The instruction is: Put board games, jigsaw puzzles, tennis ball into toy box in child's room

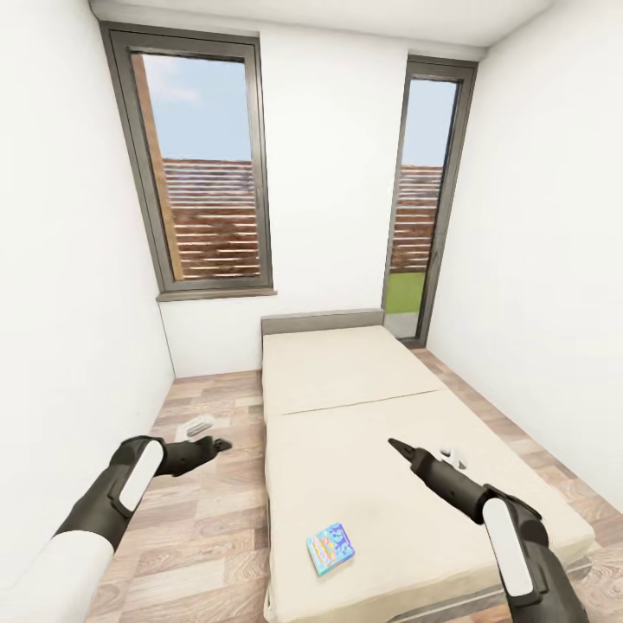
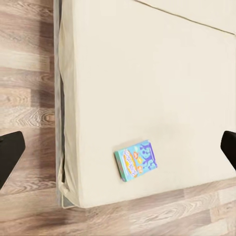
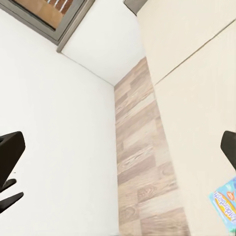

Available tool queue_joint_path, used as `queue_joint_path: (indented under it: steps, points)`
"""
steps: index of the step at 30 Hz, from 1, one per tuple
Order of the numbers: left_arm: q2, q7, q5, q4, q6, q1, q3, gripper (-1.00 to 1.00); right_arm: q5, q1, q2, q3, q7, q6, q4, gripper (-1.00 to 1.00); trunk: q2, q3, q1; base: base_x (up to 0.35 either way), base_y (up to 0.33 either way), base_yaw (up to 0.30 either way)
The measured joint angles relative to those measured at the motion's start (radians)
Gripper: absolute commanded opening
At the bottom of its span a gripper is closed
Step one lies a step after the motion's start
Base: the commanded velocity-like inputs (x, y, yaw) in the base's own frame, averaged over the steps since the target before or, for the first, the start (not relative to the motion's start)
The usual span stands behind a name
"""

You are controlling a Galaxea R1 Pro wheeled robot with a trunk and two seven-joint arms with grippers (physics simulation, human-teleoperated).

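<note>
A small blue-teal board game (image 1: pixel 330 548) lies flat on the beige bed (image 1: pixel 363 407), near its foot and its left edge. It is also in the left wrist view as the board game (image 2: pixel 136 160) and at the edge of the right wrist view as the board game (image 3: pixel 227 201). My left gripper (image 1: pixel 216 446) hangs open over the floor left of the bed, with black fingertips (image 2: pixel 10 152) wide apart. My right gripper (image 1: pixel 398 446) hovers open above the mattress, its fingertips (image 3: pixel 10 152) also wide apart. A small white part of my right gripper is mostly hidden behind my right arm. The table, toy box, jigsaw puzzles and tennis ball are out of view.
The bed fills the right of the narrow white-walled room, its grey headboard (image 1: pixel 322 322) against the far wall. A strip of wood-plank floor (image 1: pixel 208 519) runs along its left side. A pale part of my left gripper shows over that floor. Two tall dark-framed windows (image 1: pixel 203 164) stand in the far wall.
</note>
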Motion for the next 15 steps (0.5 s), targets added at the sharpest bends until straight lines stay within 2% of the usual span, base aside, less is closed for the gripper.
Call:
queue_joint_path:
  steps: [2,3,5,8,10,15]
  points:
    - [0.000,0.002,-0.014,0.014,-0.008,-0.002,0.001,1.00,0.001,-0.004,0.002,0.036,-0.018,0.031,-0.015,1.00,0.000,0.000,0.000,0.000,0.000,0.000]
    - [-0.001,0.002,-0.020,0.025,-0.014,-0.002,0.001,1.00,0.000,-0.006,0.003,0.067,-0.040,0.050,-0.035,1.00,0.000,0.000,0.000,0.000,0.000,0.000]
    - [-0.001,0.003,-0.027,0.044,-0.023,-0.004,0.001,1.00,-0.004,-0.008,0.004,0.137,-0.117,0.074,-0.091,1.00,0.000,0.000,0.000,0.000,0.000,0.000]
    - [-0.001,0.003,-0.031,0.053,-0.027,-0.004,0.001,1.00,-0.013,-0.009,0.004,0.192,-0.203,0.085,-0.138,1.00,0.000,0.000,0.000,0.000,0.000,0.000]
    - [-0.001,0.004,-0.032,0.056,-0.028,-0.004,0.002,1.00,-0.017,-0.009,0.004,0.215,-0.244,0.088,-0.155,1.00,0.000,0.000,0.000,0.000,0.000,0.000]
    - [-0.001,0.003,-0.033,0.058,-0.029,-0.005,0.002,1.00,-0.022,-0.009,0.004,0.232,-0.278,0.091,-0.168,1.00,0.000,0.000,0.000,0.000,0.000,0.000]
